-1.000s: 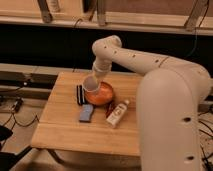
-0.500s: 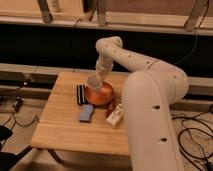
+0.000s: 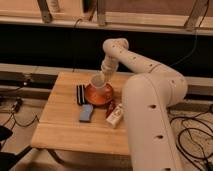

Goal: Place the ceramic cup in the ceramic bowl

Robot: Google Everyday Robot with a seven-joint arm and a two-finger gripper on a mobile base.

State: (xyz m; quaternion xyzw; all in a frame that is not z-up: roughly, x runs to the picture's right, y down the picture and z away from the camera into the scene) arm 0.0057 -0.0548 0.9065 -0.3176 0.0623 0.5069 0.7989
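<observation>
Nearest you on the counter (image 3: 65,130) lie a blue sponge (image 3: 86,113) and a white bottle (image 3: 115,115). Behind them, the cup (image 3: 97,83) sits in the orange bowl (image 3: 99,95). Your gripper (image 3: 102,78) is at the cup's rim; you cannot tell how the jaws stand.

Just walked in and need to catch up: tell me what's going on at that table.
A one-armed robot is putting a cup into an orange-red bowl on a wooden table. The gripper is right at the cup's rim, over the bowl, and the cup sits inside the bowl's outline. Around the bowl lie a dark striped object, a blue sponge and a white bottle.
</observation>
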